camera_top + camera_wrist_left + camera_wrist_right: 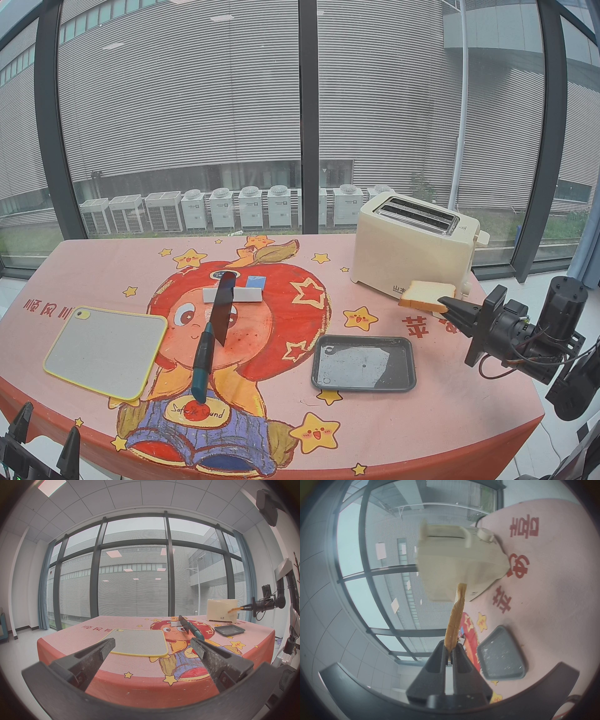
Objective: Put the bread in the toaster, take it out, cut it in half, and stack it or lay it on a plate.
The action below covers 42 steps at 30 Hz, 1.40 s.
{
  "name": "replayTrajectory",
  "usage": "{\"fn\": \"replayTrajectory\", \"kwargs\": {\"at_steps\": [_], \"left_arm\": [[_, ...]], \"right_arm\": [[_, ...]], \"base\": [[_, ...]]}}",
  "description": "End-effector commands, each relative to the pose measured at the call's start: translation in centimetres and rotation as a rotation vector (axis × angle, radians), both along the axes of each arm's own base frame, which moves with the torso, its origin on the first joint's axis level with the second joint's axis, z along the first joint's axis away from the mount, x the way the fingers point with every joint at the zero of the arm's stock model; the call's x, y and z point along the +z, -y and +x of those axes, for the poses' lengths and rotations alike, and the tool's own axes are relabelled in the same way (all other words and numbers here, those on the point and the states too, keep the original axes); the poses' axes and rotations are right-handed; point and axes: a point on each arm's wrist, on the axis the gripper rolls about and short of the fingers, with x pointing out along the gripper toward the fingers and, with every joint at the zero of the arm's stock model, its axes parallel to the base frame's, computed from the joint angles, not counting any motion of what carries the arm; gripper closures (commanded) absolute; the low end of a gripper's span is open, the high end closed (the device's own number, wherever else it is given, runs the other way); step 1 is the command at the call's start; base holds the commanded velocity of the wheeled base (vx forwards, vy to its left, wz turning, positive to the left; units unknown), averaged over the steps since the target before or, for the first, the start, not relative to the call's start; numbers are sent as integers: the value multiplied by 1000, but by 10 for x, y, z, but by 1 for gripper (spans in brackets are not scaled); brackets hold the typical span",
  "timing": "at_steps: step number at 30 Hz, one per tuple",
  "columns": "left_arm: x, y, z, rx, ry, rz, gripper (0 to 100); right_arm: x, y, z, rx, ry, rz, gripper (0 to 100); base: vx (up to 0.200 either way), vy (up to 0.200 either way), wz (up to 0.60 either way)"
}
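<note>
Just beyond the right gripper [445, 305]: toaster [409, 250] | jaws pinch bread [427, 294] by one edge | risk: thin grip, slice may sag, miss slot | left gripper [152, 643] spread wide

The pink table [437, 412] holds 1 toaster [409, 253] at the back right, 1 grey tray [364, 389] near it, 1 board [103, 350] on the left and 1 knife [211, 337] between them.

Clear space above toaster [409, 253], knife [205, 357] well apart
</note>
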Motion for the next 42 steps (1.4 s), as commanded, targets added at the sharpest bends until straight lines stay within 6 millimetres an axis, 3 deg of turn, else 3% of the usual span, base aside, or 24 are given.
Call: {"fn": "replayTrajectory", "kwargs": {"at_steps": [1, 13, 42], "left_arm": [[-5, 0, 1, 2, -18, 0, 0], [-5, 0, 1, 0, -18, 0, 0], [-5, 0, 1, 0, -18, -2, 0]], "right_arm": [[25, -4, -24, 57, 63, 20, 100], [31, 0, -41, -44, 87, -4, 100], [28, -5, -48, -32, 83, -5, 100]], "base": [[0, 0, 0], [0, 0, 0], [-14, 0, 0]]}}
